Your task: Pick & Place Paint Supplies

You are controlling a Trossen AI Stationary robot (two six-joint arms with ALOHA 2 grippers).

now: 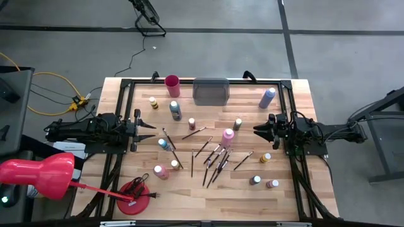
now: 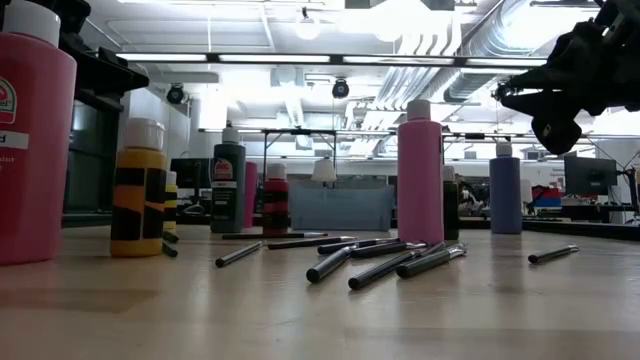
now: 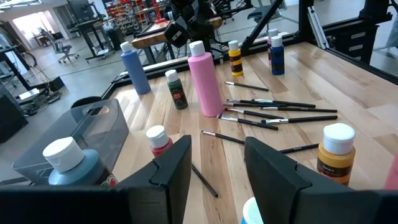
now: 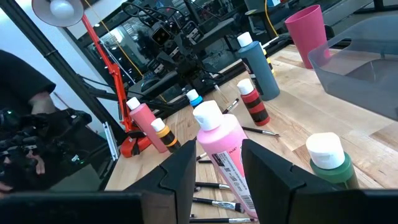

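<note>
Paint supplies lie scattered over the wooden table (image 1: 208, 189) between my two arms, none of them in my grasp. My left gripper (image 1: 150, 130) hangs over the table's left side, fingers parted and empty; nearest it are a blue bottle (image 1: 163, 144) and a loose paintbrush (image 1: 168, 138). My right gripper (image 1: 259, 131) hangs over the right side, likewise parted and empty, with a green-labelled bottle (image 1: 237, 123) just beside it. Between them the tall pink bottle (image 1: 228, 136) stands upright above a cluster of brushes (image 1: 216, 161). Farther back stand the pink cup (image 1: 172, 86), the grey tray (image 1: 210, 91) and a lavender bottle (image 1: 267, 98).
</note>
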